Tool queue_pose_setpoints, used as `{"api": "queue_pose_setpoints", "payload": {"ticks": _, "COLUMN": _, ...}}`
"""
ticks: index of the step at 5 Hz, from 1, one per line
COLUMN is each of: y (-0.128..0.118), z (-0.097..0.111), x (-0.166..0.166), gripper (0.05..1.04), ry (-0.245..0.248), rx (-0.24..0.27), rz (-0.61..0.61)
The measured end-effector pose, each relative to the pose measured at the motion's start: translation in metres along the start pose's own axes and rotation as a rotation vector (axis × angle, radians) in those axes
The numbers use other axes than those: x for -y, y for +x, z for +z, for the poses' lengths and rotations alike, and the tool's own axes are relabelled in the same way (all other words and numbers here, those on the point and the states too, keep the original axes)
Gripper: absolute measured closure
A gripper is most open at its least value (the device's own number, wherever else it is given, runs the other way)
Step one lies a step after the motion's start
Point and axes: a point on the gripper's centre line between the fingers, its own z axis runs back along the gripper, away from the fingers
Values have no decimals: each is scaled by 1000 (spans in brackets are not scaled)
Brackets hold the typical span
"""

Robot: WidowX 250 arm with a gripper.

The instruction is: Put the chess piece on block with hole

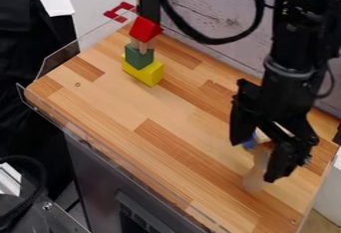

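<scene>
This looks like a robotics lab, or a workshop set up like one. A black robot arm (289, 43) comes in at 2 o'clock over a wood-strip counter (100, 92), and a thick black cable (213, 41) loops loosely at 12 to 1 o'clock, in front of a pale plank-patterned wall (206, 8). Clear plastic edging (57, 60) borders the counter at 10 o'clock. Toy blocks (143, 72) in yellow, green and red stand stacked at 11 o'clock, like test pieces. A dark casing (93, 172) sits under the counter at 7 o'clock; farther out that way is bolted metal hardware (53, 209) with another black cable (33, 163).
</scene>
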Motion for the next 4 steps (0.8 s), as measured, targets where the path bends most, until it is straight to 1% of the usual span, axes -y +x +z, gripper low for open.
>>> {"api": "queue_pose_setpoints", "payload": {"ticks": 1, "y": 4, "z": -8, "x": 2, "gripper": 83, "ry": -13, "rx": -19, "rz": -3}}
{"api": "queue_pose_setpoints", "payload": {"ticks": 2, "y": 6, "z": -12, "x": 2, "gripper": 83, "ry": -22, "rx": -16, "rz": 0}}
{"api": "queue_pose_setpoints", "payload": {"ticks": 3, "y": 8, "z": -20, "x": -2, "gripper": 133, "ry": -30, "rx": -25, "rz": 9}}
{"api": "queue_pose_setpoints", "payload": {"ticks": 4, "y": 13, "z": -26, "x": -3, "gripper": 396, "ry": -31, "rx": -10, "rz": 9}}
